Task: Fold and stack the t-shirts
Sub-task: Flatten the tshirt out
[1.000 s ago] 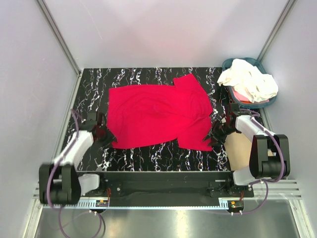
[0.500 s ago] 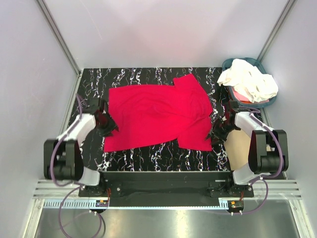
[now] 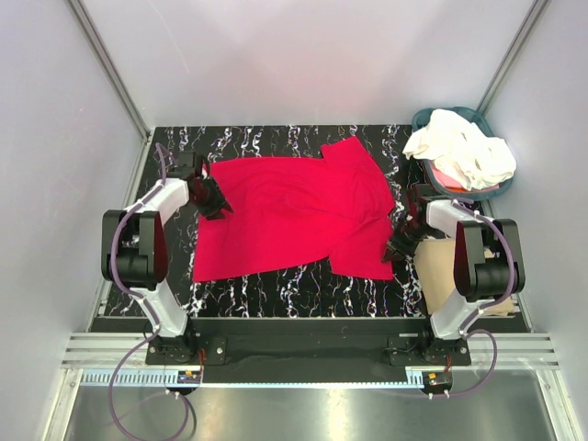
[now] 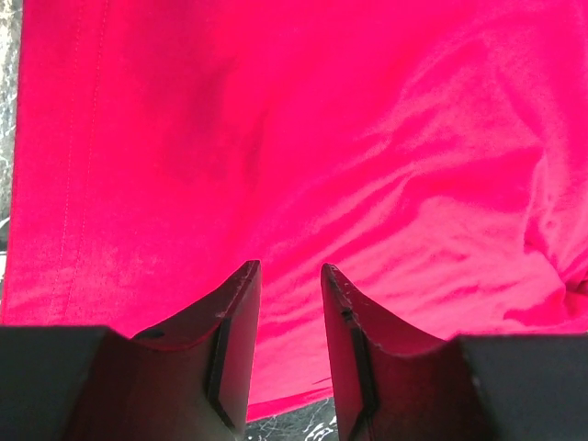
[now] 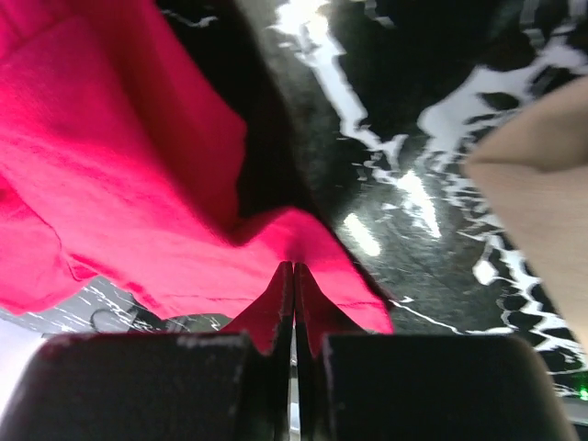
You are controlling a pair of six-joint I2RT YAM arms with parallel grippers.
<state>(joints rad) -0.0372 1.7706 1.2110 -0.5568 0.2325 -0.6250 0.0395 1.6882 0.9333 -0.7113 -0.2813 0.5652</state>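
Right hand [image 5: 294, 268] pinching red t-shirt [image 3: 294, 209], basket [image 3: 424, 116] near

You have a plain bright red t-shirt [image 3: 294, 216], with no print, on a black bench [image 3: 303, 287] veined with white marbling. At two o'clock, your teal basket [image 3: 424, 118] carries cream-white t-shirts [image 3: 459, 147], with a sliver of coral-pink under them. At four o'clock lies a folded tan t-shirt [image 3: 439, 276]. Your arms [image 3: 168, 196] are white with black joints. The left end effector [image 3: 216, 200] and right end effector [image 3: 397, 246] are black. In the wrist views, their dark grey-black fingers [image 4: 230, 331] stand against the red cloth. The walls [image 3: 276, 64] around you are pale lavender-grey.
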